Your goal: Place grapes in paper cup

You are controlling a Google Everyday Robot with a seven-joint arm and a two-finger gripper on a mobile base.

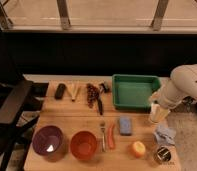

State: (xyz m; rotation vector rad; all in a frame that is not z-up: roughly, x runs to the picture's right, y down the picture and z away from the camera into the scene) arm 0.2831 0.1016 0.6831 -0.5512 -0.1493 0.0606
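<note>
The grapes [92, 93], a dark red-purple bunch, lie on the wooden table [67, 116] at the back middle, left of the green tray [134, 91]. My gripper's cream-white fingers are above the right side of the table, just in front of the tray's right corner. My gripper [156, 101] is at the end of the white arm [189, 82] coming in from the right. It hangs well above the table, far from the grapes.
A black-handled tool [99, 104] lies beside the grapes. A black block [60, 90] and a pale object [73, 91] are at the back left. In front are a purple bowl [47, 140], orange bowl [84, 145], fork [102, 134], orange-red stick [111, 136], blue sponge [125, 125], cloth [165, 134], yellow fruit [138, 148] and dark can [163, 155].
</note>
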